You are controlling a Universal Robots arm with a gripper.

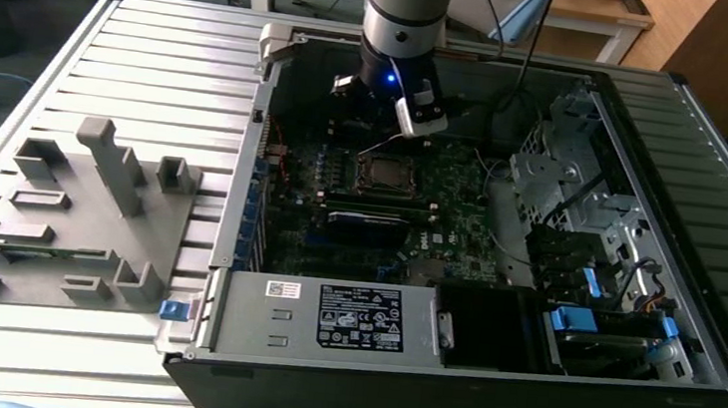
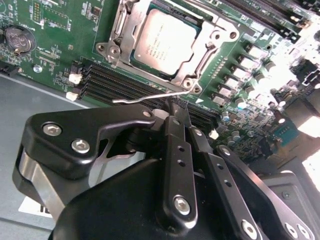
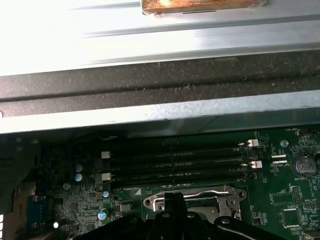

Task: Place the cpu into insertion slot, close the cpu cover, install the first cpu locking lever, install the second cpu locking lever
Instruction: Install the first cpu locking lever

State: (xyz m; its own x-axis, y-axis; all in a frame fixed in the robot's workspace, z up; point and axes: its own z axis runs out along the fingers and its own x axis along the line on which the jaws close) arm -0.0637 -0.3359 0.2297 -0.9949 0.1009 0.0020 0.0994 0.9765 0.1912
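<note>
second wrist view: dull square cpu (image 2: 162, 42) within silvery cpu cover (image 2: 121, 42).

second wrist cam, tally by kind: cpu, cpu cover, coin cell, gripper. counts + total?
cpu: 1
cpu cover: 1
coin cell: 1
gripper: 1
Total: 4

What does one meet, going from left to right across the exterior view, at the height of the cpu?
Grey rack → case wall → cpu → metal cage.
</note>
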